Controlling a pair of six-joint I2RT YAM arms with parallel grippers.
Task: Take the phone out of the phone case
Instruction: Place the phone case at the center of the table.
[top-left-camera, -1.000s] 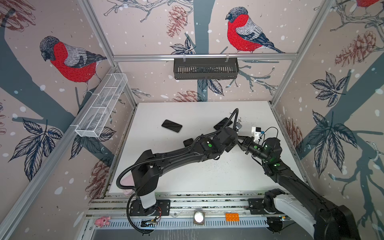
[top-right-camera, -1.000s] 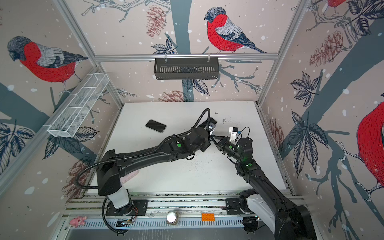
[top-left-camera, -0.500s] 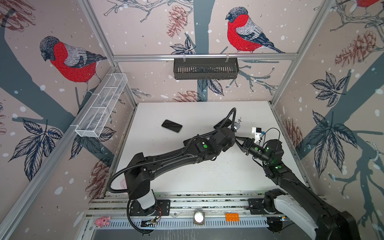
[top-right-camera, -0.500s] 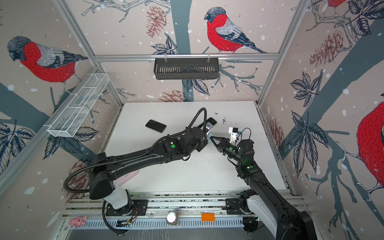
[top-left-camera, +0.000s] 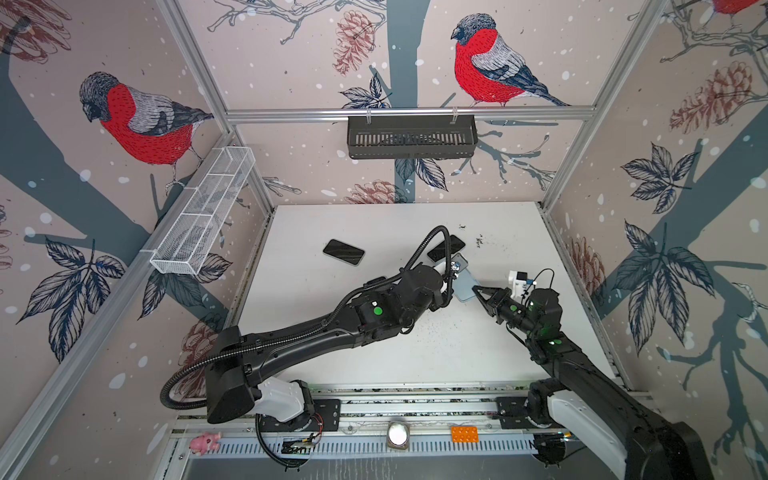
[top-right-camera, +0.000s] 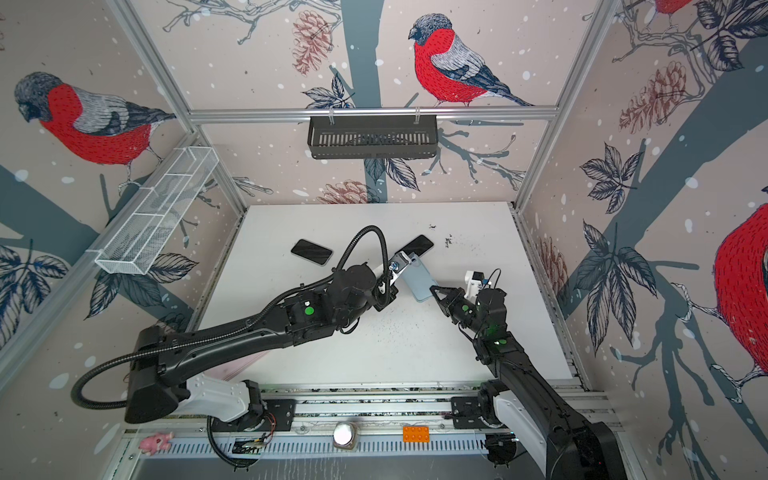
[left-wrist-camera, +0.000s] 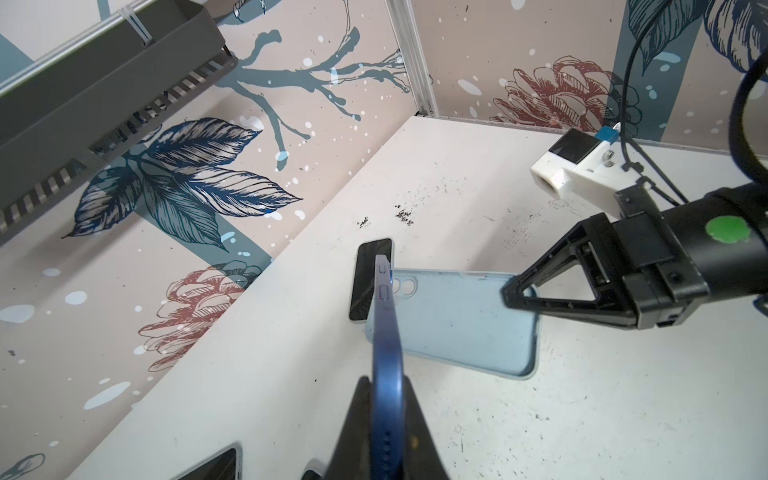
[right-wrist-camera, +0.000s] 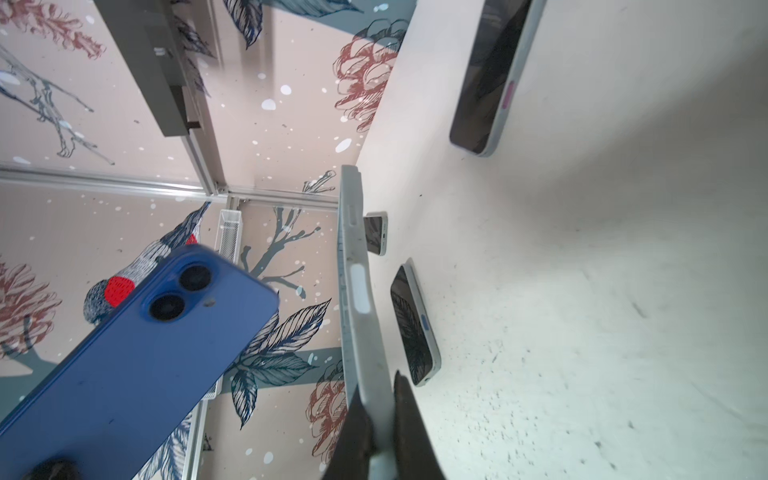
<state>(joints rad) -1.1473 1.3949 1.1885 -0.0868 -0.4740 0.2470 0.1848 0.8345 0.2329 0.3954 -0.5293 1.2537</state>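
Note:
In the left wrist view the dark blue phone (left-wrist-camera: 386, 332) stands edge-on, with my left gripper (left-wrist-camera: 384, 384) shut on its lower end. Its back and two lenses face the right wrist view as the phone (right-wrist-camera: 137, 365). The light blue phone case (left-wrist-camera: 457, 320) is apart from the phone and empty. My right gripper (left-wrist-camera: 513, 293) is shut on the case's end. That case (right-wrist-camera: 355, 291) rises edge-on from my right gripper (right-wrist-camera: 376, 390). In both top views the case (top-left-camera: 465, 284) (top-right-camera: 419, 282) hangs above the white table (top-left-camera: 374, 224) between the two arms; the phone is hidden there.
Two dark phones (top-left-camera: 343, 252) (top-left-camera: 444, 247) lie screen-up on the table behind the grippers. Another phone (left-wrist-camera: 212, 465) lies by the left gripper. A black basket (top-left-camera: 411, 137) hangs on the back wall and a white wire basket (top-left-camera: 203, 216) on the left wall.
My left arm has drawn back to the left, and the gap between the two grippers has widened. The light blue case now shows between them. The right gripper has moved down.

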